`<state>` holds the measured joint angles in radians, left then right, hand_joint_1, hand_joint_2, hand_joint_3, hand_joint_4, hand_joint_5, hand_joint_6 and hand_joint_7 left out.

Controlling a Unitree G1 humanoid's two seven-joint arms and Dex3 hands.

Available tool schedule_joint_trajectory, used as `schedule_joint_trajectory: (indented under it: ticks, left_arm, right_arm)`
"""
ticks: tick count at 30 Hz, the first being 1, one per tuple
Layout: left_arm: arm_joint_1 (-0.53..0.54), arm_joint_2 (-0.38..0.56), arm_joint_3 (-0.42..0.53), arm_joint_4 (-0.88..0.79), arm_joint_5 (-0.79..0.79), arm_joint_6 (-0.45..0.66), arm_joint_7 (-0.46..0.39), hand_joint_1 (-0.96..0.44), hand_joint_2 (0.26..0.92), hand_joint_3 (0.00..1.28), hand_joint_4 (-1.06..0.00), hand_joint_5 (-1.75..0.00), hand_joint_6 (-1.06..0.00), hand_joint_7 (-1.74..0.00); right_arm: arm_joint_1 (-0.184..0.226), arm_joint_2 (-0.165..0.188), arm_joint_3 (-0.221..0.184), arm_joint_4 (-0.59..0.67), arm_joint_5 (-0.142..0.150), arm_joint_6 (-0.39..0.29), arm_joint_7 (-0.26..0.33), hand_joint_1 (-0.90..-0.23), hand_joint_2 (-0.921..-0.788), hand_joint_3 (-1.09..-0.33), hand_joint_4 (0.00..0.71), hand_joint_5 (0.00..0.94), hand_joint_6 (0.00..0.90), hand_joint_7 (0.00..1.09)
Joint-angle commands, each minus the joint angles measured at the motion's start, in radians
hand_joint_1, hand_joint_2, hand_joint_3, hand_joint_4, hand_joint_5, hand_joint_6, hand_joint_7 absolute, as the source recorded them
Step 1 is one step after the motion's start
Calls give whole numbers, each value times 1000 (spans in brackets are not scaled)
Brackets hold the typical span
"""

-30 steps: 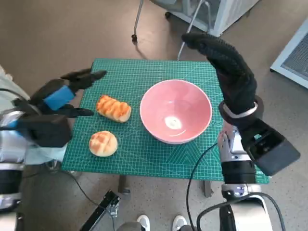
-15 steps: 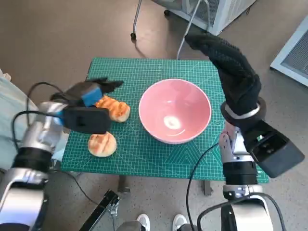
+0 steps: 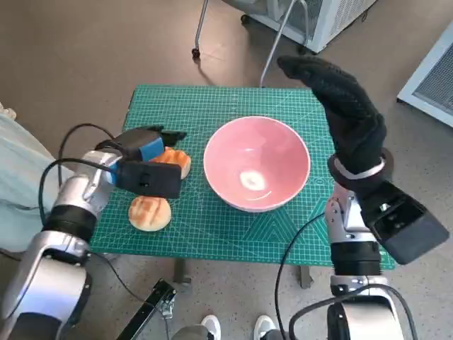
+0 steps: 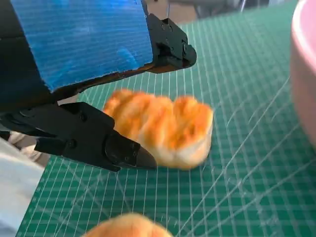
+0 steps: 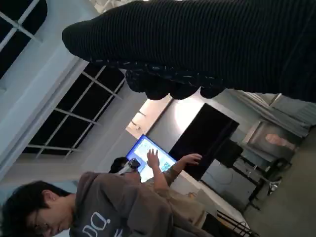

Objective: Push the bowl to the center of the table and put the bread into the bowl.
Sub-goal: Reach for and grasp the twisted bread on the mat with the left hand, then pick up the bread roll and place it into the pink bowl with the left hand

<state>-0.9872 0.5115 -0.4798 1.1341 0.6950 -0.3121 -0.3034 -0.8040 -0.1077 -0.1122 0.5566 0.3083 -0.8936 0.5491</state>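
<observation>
My left hand (image 3: 145, 164) hovers over the braided bread (image 4: 163, 128), fingers (image 4: 98, 140) spread either side, not clamped yet. Looks soft and light; I'd pinch its long sides gently. Pink bowl (image 3: 256, 163) sits just beside, mid-table. Right hand (image 3: 340, 106) raised, holding nothing.

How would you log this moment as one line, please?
phase: reaching bread | left hand: open around long bread | right hand: raised, empty | bowl: central, empty

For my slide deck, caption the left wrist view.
Left robot hand straddling the braided bread on the green cutting mat.
</observation>
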Motion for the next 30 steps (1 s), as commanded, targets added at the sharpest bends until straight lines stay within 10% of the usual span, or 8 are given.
schedule_joint_trajectory:
  ticks: [1,6,7,10,16,30]
  left_arm:
    - [-31,-16,-28,56,22,13,17,-51,857,19,-308,-50,-435,-68]
    - [-44,-25,-66,99,51,36,32,-46,901,32,-503,-261,-597,-182]
    - [-47,-24,-72,105,54,39,34,-30,908,87,-528,-673,-561,-537]
    - [-60,-11,-82,114,62,33,39,-10,917,154,-553,-1157,-518,-984]
    - [-90,26,-75,99,53,-1,49,-1,920,152,-553,-1222,-570,-1269]
    - [-163,100,76,-87,-68,-108,85,1,921,148,-569,-1212,-568,-1310]
  right_arm:
    - [29,-1,3,-12,-15,17,-19,-672,-921,-784,316,20,-1,904]
    - [34,0,5,-18,-20,21,-31,-674,-921,-782,316,21,-1,902]
    - [34,0,6,-19,-21,22,-34,-674,-921,-781,316,21,-1,901]
    - [36,1,7,-23,-23,26,-41,-675,-921,-780,316,22,-1,900]
    - [35,3,9,-23,-24,30,-51,-668,-921,-782,315,22,-1,899]
    - [36,11,11,-18,-16,32,-54,-662,-921,-783,314,24,-1,895]
